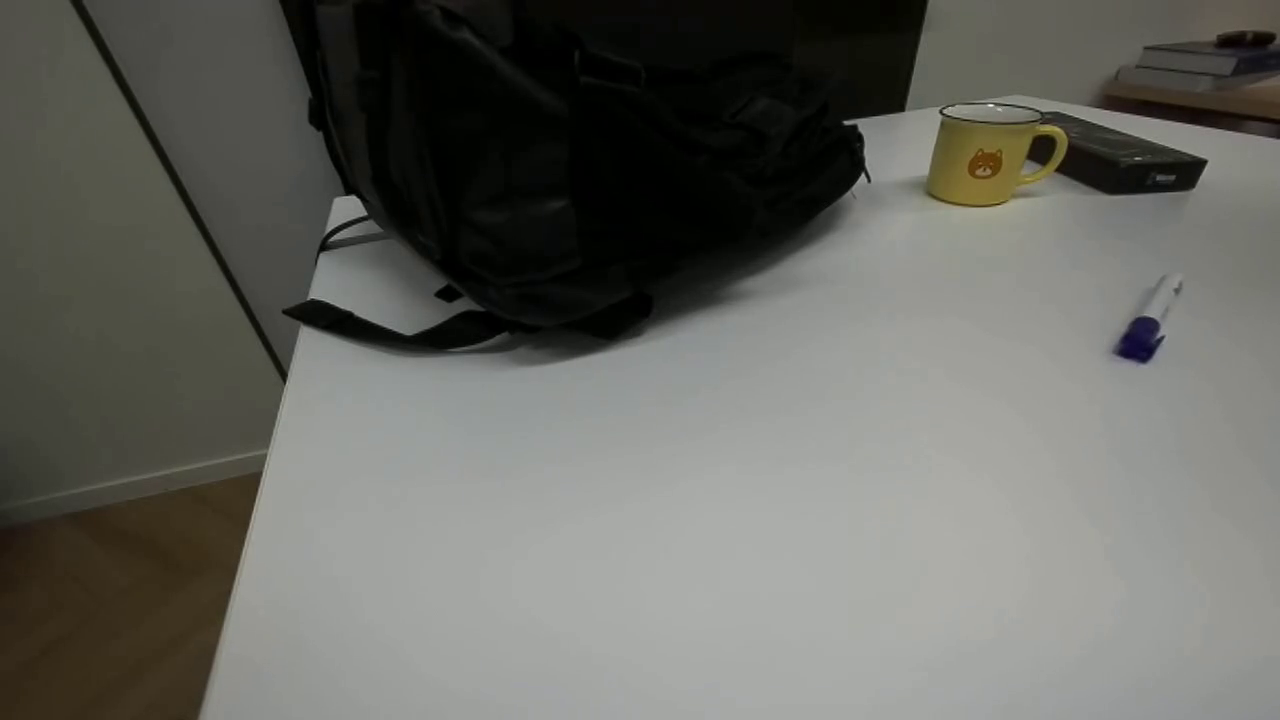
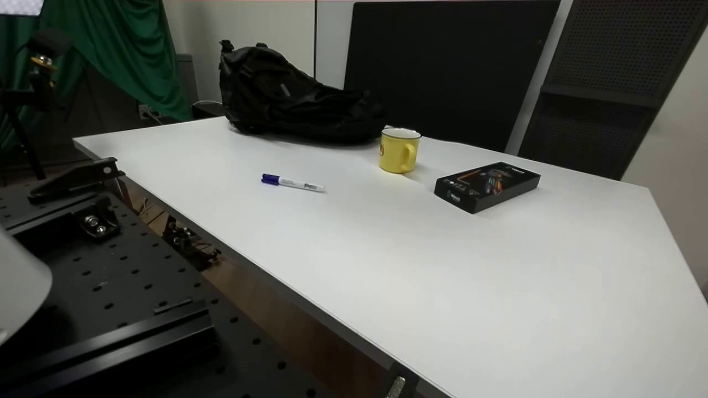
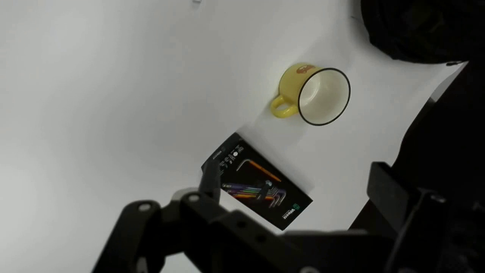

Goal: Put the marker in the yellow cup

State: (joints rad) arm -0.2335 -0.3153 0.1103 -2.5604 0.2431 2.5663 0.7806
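Observation:
The marker lies flat on the white table, with a white barrel and a blue-purple cap, in both exterior views [image 1: 1158, 302] [image 2: 298, 184]. In the wrist view a small white tip at the top edge [image 3: 196, 1] appears to be its end. The yellow cup stands upright with its side handle and bear mark, in both exterior views [image 1: 978, 165] [image 2: 397, 152] and in the wrist view [image 3: 292, 83]. Its white inside looks empty. My gripper [image 3: 298, 184] is open and empty, fingers wide apart above the table, away from marker and cup. The exterior views do not show the gripper.
A flat black box [image 2: 487, 187] lies beside the cup, also below the gripper in the wrist view [image 3: 261, 182]. A black backpack [image 1: 590, 180] lies at the table's far side [image 2: 301, 105]. A black perforated base plate [image 2: 138, 287] adjoins the white table [image 2: 498, 287].

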